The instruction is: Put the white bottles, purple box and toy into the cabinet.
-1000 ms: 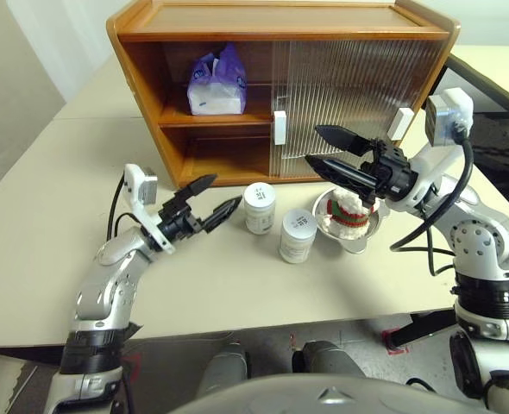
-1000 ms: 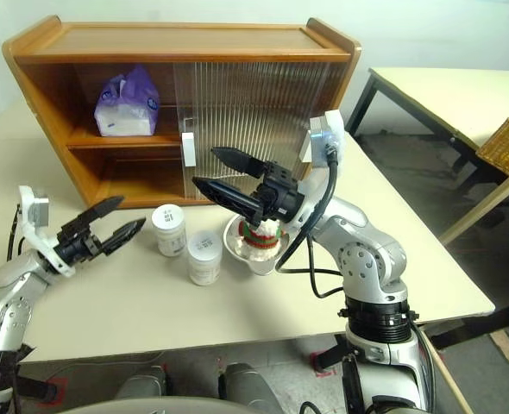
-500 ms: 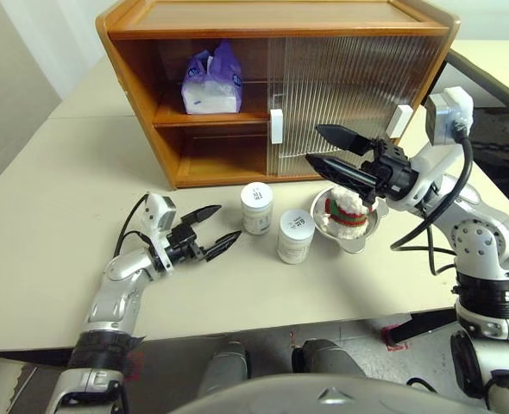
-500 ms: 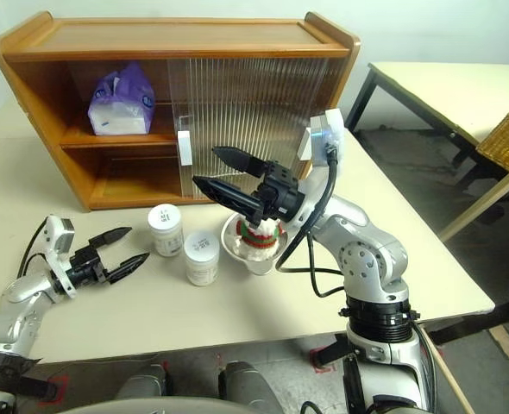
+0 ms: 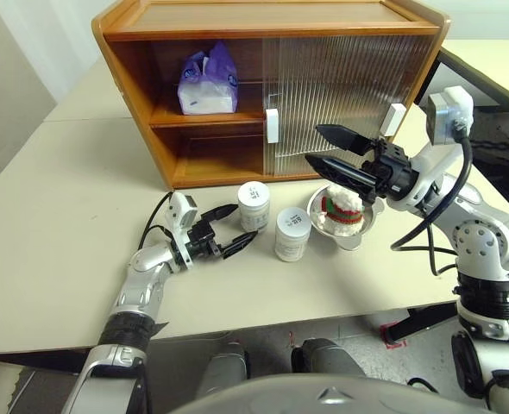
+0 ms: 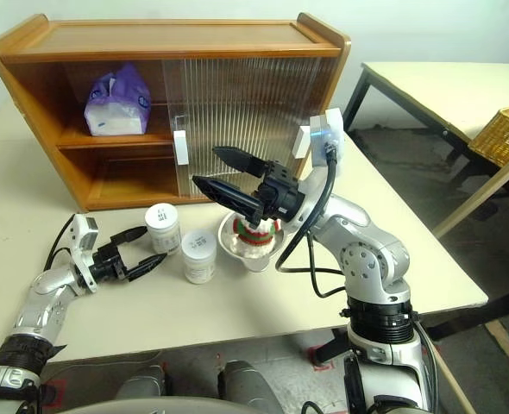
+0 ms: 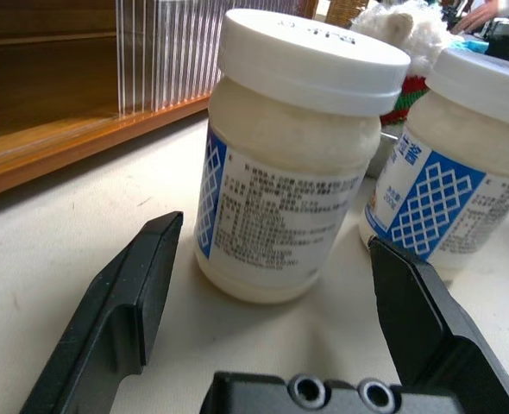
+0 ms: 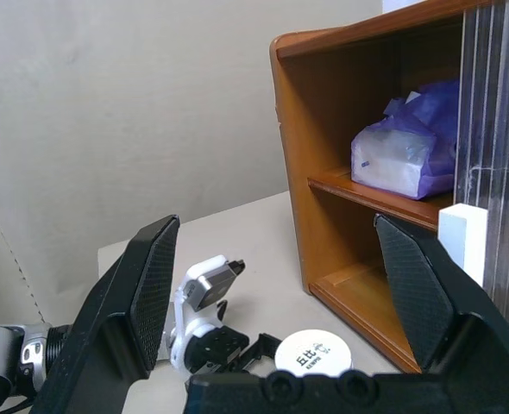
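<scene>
Left gripper [image 5: 234, 231] lying low on worktop [image 5: 56, 224], fingers apart, facing nearer white bottle [image 5: 254, 206]. Right gripper [image 5: 323, 148] hovering over toy [image 5: 342, 210], fingers apart, empty.

Your robot's arms are silver-grey metal with black joint bands. Each claw, left [image 5: 229, 233] and right [image 5: 323, 147], has two pointed black fingers, a white boxy wrist camera and looping black cables.

So the cream-colored table [image 5: 56, 216] carries the wooden cabinet [image 5: 263, 21] at the back. Right in front of it are two white bottles [image 5: 254, 205] [image 5: 292, 234] standing upright close together, and just beside them a steel bowl [image 5: 351, 235] with the plush toy [image 5: 341, 210] sitting in it.
</scene>
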Robot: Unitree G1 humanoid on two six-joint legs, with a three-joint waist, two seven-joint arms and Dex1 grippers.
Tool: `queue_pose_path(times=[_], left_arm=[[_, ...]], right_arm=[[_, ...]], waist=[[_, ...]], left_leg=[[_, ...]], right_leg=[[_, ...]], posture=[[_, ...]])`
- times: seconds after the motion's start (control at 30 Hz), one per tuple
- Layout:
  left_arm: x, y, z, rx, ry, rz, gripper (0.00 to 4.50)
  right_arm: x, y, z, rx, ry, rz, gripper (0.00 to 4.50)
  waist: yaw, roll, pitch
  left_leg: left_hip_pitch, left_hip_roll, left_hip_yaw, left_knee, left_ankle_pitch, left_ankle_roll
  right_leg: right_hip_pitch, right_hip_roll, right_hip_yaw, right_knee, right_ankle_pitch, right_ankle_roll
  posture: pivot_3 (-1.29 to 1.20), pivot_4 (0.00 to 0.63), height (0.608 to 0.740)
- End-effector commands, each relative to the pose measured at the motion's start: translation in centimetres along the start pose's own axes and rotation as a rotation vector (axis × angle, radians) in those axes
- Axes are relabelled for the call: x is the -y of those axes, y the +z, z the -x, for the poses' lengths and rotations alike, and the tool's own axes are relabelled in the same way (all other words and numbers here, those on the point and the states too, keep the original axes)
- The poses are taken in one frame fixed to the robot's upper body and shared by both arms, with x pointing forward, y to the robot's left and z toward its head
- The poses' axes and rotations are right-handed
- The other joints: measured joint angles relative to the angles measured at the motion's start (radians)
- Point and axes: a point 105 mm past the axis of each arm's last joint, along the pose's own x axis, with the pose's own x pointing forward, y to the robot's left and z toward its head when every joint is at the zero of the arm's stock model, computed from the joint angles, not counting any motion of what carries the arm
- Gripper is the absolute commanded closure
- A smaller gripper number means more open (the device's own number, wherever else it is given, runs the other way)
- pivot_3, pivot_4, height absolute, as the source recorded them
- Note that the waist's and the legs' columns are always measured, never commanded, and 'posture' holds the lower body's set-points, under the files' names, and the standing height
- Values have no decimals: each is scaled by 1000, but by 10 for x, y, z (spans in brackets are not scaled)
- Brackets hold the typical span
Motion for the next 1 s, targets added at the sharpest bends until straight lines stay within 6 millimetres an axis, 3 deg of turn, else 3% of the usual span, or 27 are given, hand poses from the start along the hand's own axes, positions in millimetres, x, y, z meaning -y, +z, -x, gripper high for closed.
queue_pose_path(times=[0.03,0.5,0.63,0.8,1.0], left_arm=[[1,2,-7,1,-10,-14,64],[2,10,-20,25,-16,-15,89],[2,10,-22,25,-9,-14,1345],[-1,12,-20,30,13,-20,1417],[-20,31,-13,80,126,-33,1417]], right_arm=[[-3,2,2,-1,1,5,0],[-3,2,2,2,-5,9,0],[-3,2,3,2,-8,10,0],[-3,2,3,2,-9,10,0],[-3,2,2,3,-4,5,0]], waist=[[-2,0,0],[-9,0,0],[-10,0,0],[-11,0,0],[-14,0,0]], left_leg=[[0,0,0,0,0,0],[0,-1,0,1,3,4],[0,-3,0,1,3,5],[0,-4,0,1,4,6],[0,-5,0,1,5,8]], right_leg=[[0,0,0,0,0,1],[1,0,0,0,-1,6],[2,0,0,0,-1,7],[2,0,1,0,-1,9],[2,0,1,0,0,9]], posture=[[-150,36,740],[-165,30,740],[-166,29,740],[-166,29,740],[-150,32,740]])
